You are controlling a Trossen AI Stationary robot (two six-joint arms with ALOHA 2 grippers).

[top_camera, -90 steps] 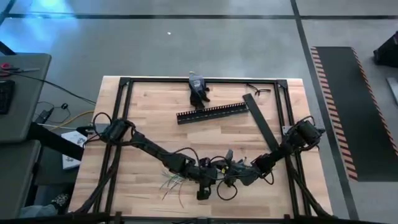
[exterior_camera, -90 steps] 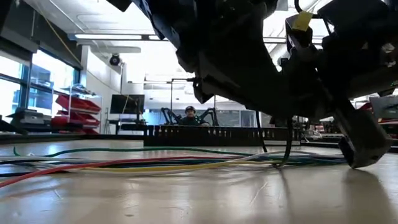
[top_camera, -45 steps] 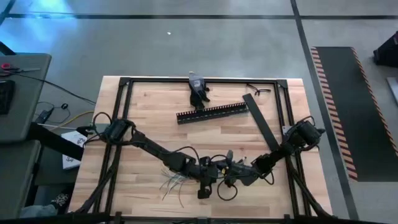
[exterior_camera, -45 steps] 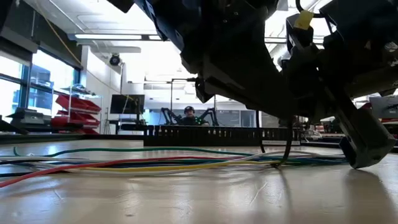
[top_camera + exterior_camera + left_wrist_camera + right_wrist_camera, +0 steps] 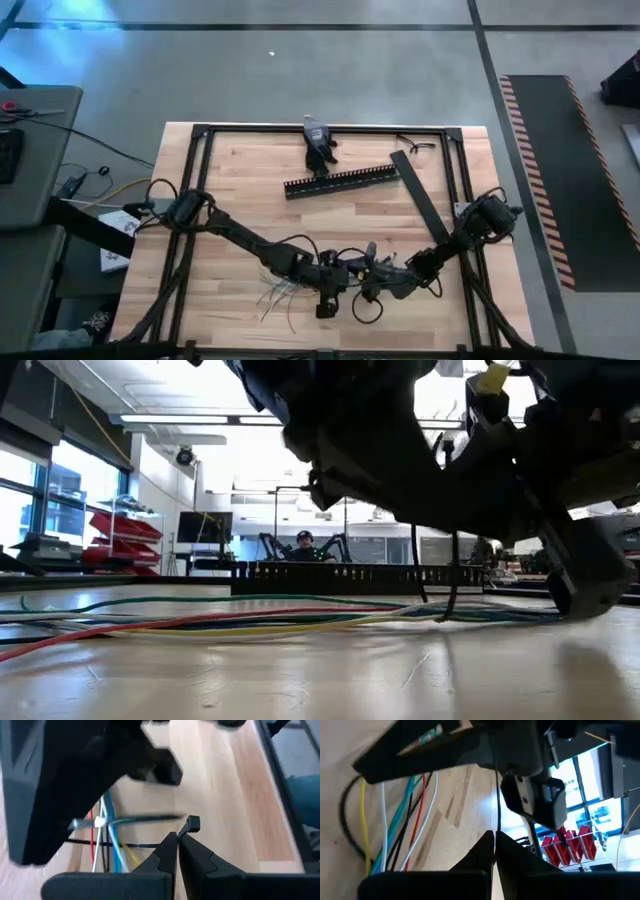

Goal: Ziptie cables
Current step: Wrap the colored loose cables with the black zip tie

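Both arms reach low to the table's near-middle — left pincer (image 5: pixel 176 837) and right pincer (image 5: pixel 494 837) closed.

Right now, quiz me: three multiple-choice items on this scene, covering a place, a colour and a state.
1. The long black comb-edged plastic duct lies:
A. on the wooden table's far half
B. under both grippers
C. on the floor
2. The loose bundle of thin wires includes:
A. pink
B. red
C. purple
3. On the right gripper, the fingers are:
A. wide open
B. shut on a thin black strip
C. shut on the duct

1 A: the high view shows it there.
2 B: a red strand shows in the low view.
3 B: the strip runs between the closed tips.
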